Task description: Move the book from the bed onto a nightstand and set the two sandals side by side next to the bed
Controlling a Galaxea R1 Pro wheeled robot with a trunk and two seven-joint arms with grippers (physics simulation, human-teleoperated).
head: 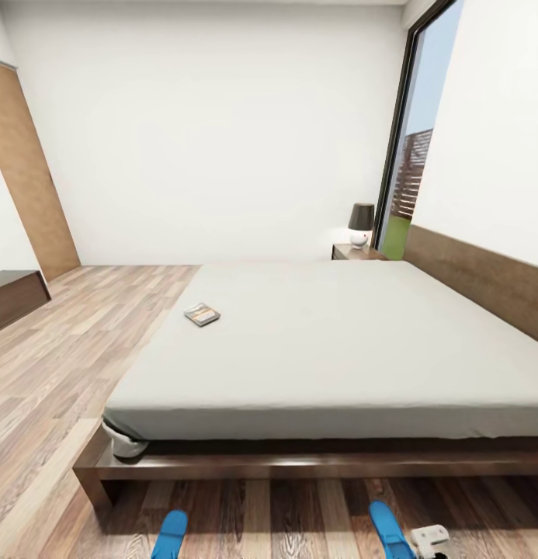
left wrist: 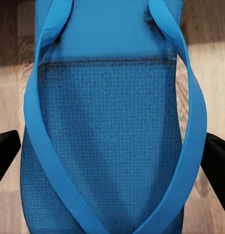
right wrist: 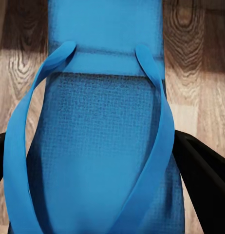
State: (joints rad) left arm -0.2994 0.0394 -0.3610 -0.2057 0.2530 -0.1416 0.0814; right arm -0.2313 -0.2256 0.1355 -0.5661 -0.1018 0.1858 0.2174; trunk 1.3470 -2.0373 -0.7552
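The book (head: 202, 314) lies flat on the light-grey mattress of the bed (head: 338, 341), near its left edge. A dark nightstand (head: 355, 251) stands at the far corner beside the headboard. Two blue sandals show at the bottom of the head view, the left one (head: 169, 535) and the right one (head: 390, 529), both pointing toward the bed frame above the wood floor. My left gripper (left wrist: 112, 156) is shut on the left sandal (left wrist: 110, 122), a black finger at each edge. My right gripper (right wrist: 93, 161) grips the right sandal (right wrist: 100, 126) the same way.
A lamp (head: 361, 223) with a dark shade stands on the nightstand. A tall window (head: 416, 155) is behind it. A low dark cabinet (head: 12, 299) sits at the left wall, and a wooden door (head: 28, 178) lies beyond it. Plank floor (head: 74, 341) stretches left of the bed.
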